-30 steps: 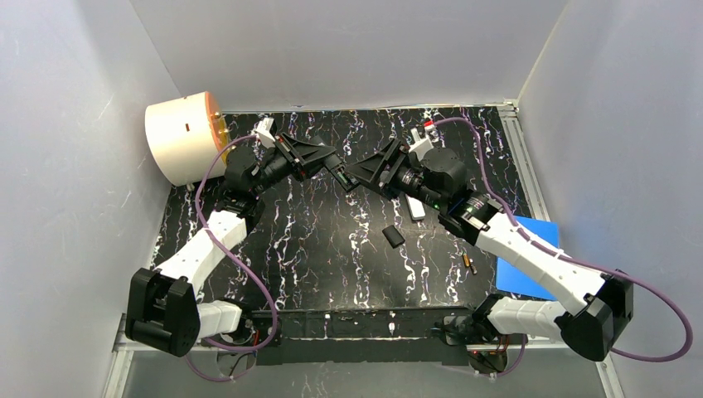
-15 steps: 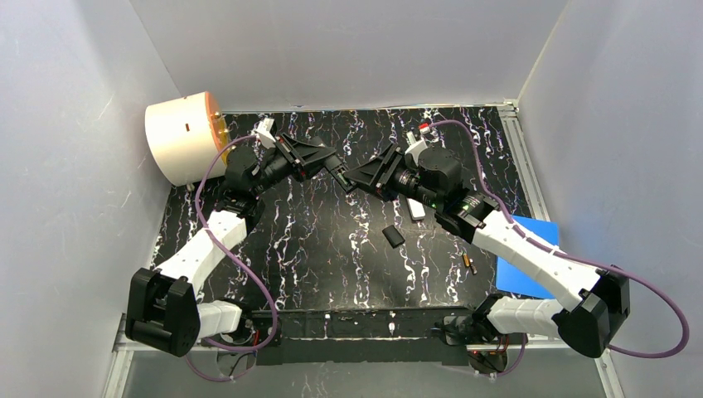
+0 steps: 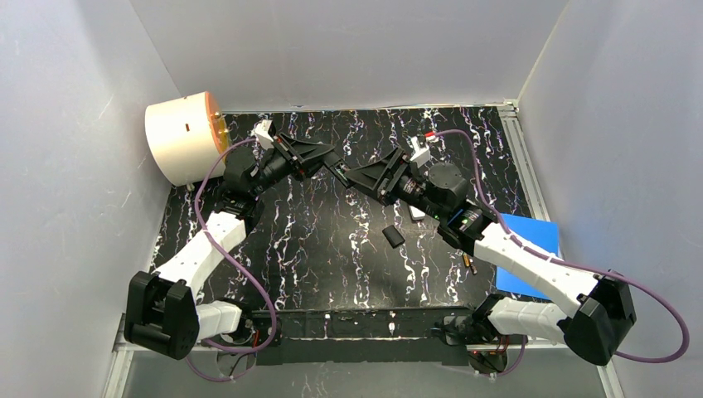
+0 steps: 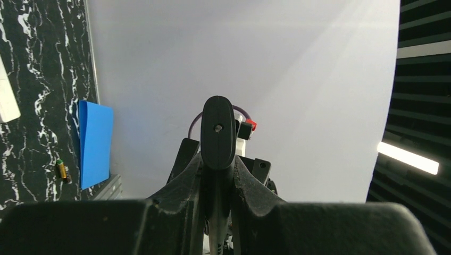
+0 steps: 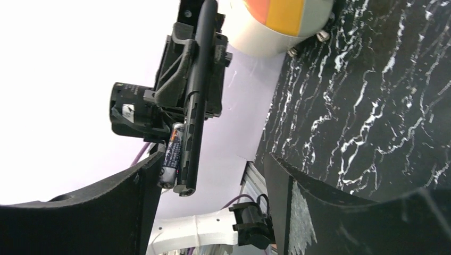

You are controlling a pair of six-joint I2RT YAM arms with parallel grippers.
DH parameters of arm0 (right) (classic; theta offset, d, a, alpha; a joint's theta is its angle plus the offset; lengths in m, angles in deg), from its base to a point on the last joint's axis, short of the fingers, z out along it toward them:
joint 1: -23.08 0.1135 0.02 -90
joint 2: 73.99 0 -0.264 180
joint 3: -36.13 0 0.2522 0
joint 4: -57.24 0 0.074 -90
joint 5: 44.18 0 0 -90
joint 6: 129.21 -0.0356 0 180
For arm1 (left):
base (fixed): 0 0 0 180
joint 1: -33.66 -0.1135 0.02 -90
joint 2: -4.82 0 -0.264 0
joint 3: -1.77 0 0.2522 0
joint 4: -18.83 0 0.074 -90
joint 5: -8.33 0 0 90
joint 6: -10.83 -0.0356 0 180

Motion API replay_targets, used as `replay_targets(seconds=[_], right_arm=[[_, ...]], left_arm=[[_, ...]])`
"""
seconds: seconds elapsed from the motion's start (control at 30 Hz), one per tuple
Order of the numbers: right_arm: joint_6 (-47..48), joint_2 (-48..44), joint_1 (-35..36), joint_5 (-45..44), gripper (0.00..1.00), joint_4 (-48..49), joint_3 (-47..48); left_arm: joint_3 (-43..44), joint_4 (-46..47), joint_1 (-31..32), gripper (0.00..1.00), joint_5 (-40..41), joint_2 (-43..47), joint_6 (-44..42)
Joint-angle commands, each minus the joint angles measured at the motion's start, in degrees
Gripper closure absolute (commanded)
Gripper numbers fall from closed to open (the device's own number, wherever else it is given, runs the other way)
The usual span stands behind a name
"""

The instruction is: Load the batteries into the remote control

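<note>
One battery (image 5: 170,154) lies pressed along the black remote (image 5: 195,95), near its end; we cannot tell if it sits fully in its slot. We see the left gripper (image 3: 328,164) squeezed tight on that remote, up above the table (image 3: 332,257). The right gripper (image 3: 355,177) is close by, fingers wide apart, holding nothing. A second battery (image 3: 468,265) lies on the table beside the blue sheet (image 3: 530,257).

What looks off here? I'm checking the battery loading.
One battery stands proud of the black remote held aloft by the left tool, apparently not pressed fully in. A second battery lies loose on the table beside the blue sheet.
</note>
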Motion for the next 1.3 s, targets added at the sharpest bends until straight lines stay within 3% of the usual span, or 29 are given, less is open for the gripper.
replay_targets(seconds=[0.0,0.53,0.77,0.97,1.27], right_arm=[[-0.58,-1.31,-0.16,1.03,0.26,9.36,-0.41],[-1.64,-1.07,-0.19,0.66,0.19,9.18,0.59],[-5.37,-1.59,-0.20,1.47,0.25,24.89,-6.09],[-5.52,-0.03,-0.15,2.55,0.37,27.55,-5.30],[-5.89,1.53,-0.14,2.79,0.46,25.79,-3.76]], left_arm=[[0.28,3.37,0.08,1.00,0.64,2.25,3.98],[-0.62,3.48,0.08,1.00,-0.19,2.41,2.28],[0.17,3.48,0.07,1.00,-0.43,2.26,5.06],[0.67,3.48,0.08,1.00,-0.54,2.37,6.85],[0.45,3.48,0.07,1.00,-0.94,2.60,7.07]])
